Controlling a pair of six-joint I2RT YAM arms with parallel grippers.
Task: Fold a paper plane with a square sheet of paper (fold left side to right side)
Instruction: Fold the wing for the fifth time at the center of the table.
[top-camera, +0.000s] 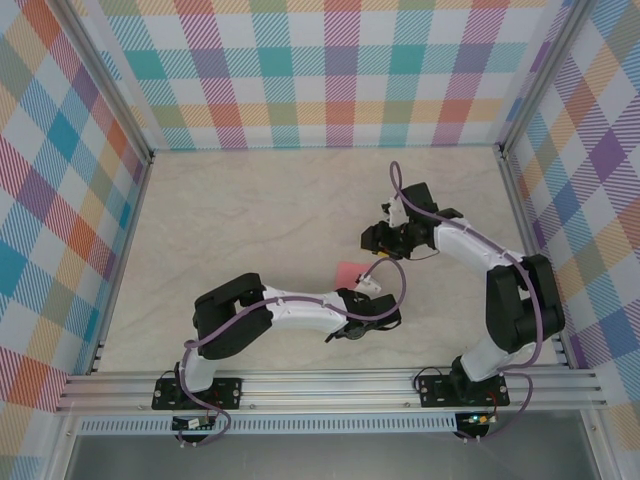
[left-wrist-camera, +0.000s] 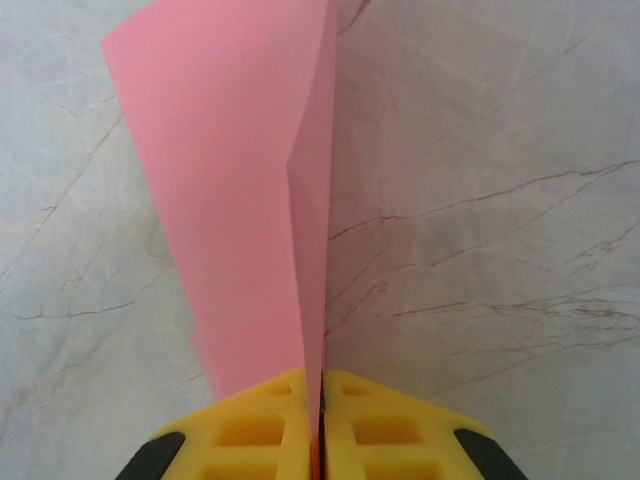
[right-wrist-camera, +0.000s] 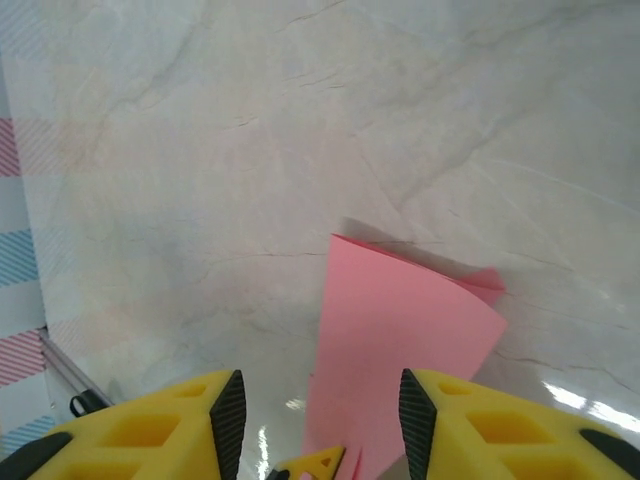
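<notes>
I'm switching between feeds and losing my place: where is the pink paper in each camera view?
Top external: the pink paper is a small patch near centre, between the two wrists, on the marbled table.
Left wrist: it runs up from bottom centre towards the top left, pinched in the shut left gripper.
Right wrist: lower centre-right, reaching between the open right gripper fingers.
Shared landmark: the marbled table around the paper.

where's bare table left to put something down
Widest free patch: the far table, between the back wall and both arms. Another lies between the left wall and the left arm. Crowded: centre right, where the left fingers pinch the paper and the right arm ends close beside it.
</notes>
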